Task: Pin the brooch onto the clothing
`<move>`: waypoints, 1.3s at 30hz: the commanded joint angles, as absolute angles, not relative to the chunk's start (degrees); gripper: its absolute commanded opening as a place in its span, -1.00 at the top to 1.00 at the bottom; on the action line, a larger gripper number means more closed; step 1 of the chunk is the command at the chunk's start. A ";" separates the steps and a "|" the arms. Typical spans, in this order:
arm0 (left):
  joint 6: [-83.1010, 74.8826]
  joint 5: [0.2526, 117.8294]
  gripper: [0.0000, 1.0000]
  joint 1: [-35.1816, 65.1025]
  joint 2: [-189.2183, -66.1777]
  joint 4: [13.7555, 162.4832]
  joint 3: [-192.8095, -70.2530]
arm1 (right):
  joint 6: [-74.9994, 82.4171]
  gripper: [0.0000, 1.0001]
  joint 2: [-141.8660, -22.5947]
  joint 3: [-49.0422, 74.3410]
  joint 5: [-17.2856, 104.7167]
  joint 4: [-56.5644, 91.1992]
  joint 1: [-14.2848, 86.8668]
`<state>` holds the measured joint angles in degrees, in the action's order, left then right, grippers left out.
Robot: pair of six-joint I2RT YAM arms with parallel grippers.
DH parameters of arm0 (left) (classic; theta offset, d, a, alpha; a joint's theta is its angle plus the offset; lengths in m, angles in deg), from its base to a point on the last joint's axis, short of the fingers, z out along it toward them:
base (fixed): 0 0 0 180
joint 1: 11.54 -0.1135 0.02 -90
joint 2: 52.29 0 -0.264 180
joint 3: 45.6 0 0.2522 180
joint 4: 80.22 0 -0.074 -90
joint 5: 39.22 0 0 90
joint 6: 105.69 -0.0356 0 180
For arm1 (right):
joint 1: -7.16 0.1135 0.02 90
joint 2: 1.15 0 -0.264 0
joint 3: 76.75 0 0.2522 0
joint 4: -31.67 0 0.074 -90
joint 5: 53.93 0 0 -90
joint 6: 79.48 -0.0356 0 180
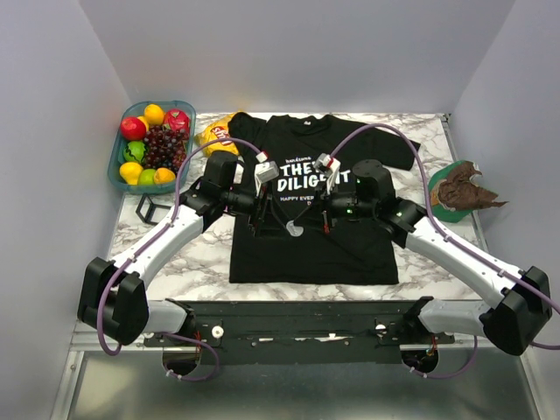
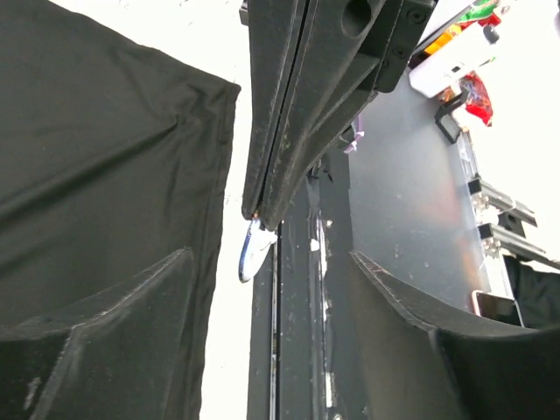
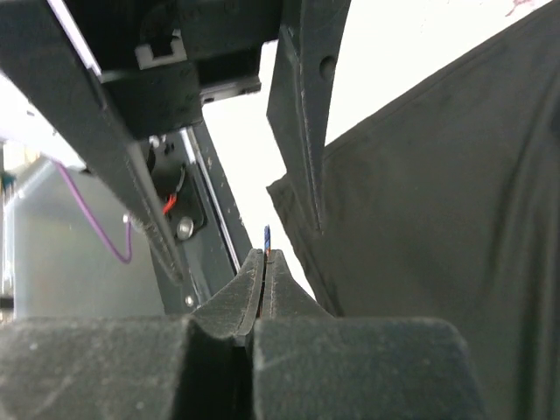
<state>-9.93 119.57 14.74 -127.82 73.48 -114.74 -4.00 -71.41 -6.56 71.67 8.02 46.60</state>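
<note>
Two robot arms meet over the clothing (image 1: pixel 306 254), a black T-shirt with white print lying flat on a marble-patterned table (image 1: pixel 201 262). The right gripper (image 3: pixel 264 258) has its fingers pressed together, and pinched at their very tip is the brooch (image 3: pixel 267 234), seen edge-on as a thin sliver in the right wrist view and as a small pale disc in the overhead view. The brooch sits above the middle of the shirt, just nearer than the printed lines and between the two grippers. It does not touch the fabric. The left gripper (image 2: pixel 271 261) faces it from the left with its fingers (image 2: pixel 105 337) spread wide, the brooch and the right gripper's tip lying in line with the gap. At the far left of the table stands a blue tray (image 1: pixel 116 166) of fruit, with a yellow snack bag (image 1: pixel 215 133) just to its right, near the shirt's left sleeve. A green plate (image 1: pixel 437 199) bearing something brown rests at the right edge, close to the shirt
</note>
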 commanded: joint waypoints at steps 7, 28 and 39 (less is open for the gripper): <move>-7.96 121.18 -0.35 15.00 -126.03 76.79 -114.38 | -13.29 0.99 -67.42 -10.34 66.92 21.60 47.07; -2.77 122.06 1.00 15.00 -124.98 82.59 -112.62 | -11.80 0.99 -64.35 -14.82 63.41 21.17 47.07; 1.00 122.68 1.00 15.00 -124.63 85.66 -110.96 | -8.55 0.96 -64.08 -14.56 64.72 18.00 47.07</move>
